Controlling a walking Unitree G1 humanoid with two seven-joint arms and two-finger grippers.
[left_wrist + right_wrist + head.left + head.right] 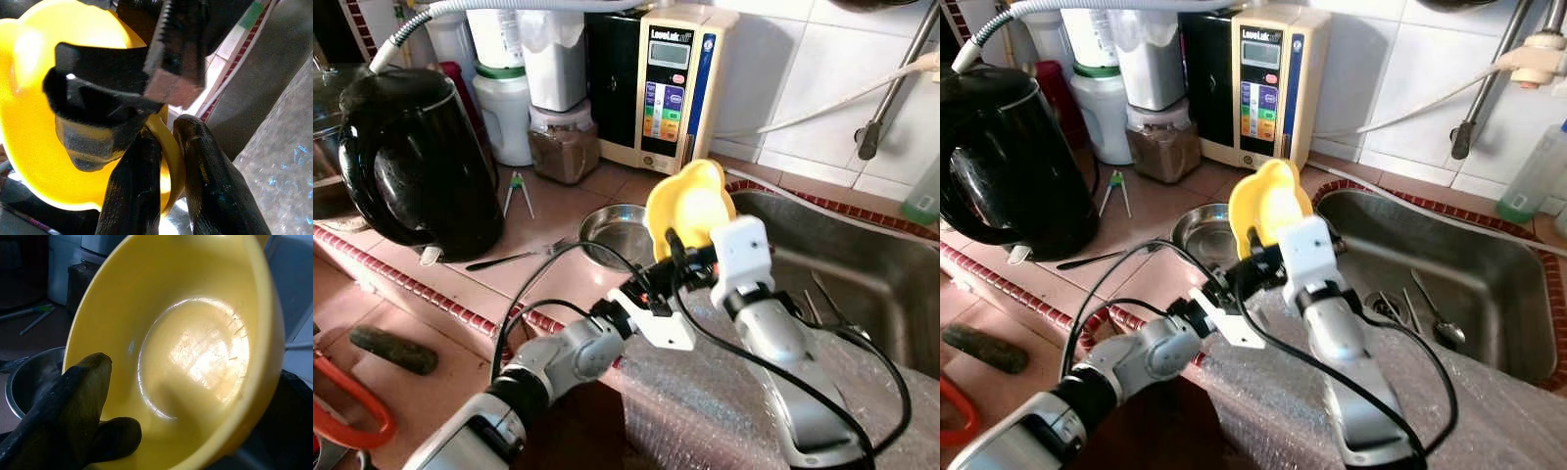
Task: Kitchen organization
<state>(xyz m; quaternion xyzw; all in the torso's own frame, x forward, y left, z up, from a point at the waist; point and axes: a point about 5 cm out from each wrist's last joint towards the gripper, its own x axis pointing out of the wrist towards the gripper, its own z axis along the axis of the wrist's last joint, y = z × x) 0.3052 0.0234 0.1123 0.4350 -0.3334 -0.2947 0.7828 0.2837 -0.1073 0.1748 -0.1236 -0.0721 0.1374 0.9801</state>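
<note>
Far left: black kettle (416, 162) crowding the counter's tiled edge (411, 284), fork (514, 258) just beside its base. Centre: steel bowl (612, 233) sitting close to the sink rim, bare tile around it. Above it, yellow bowl (690, 208) held up on edge, clear of the counter. Left gripper (166, 147) pinched onto its lower rim; right gripper (85, 396) open around the rim, one finger inside. Right: sink (1489, 294), spoons on its floor.

Left of sink (862, 284): metal dish (615, 233), fork (514, 258), then kettle (416, 162). Behind dish: water machine (668, 88), jars (558, 98). Held above sink's left rim: bowl (690, 206). In sink: spoon (1435, 313)
</note>
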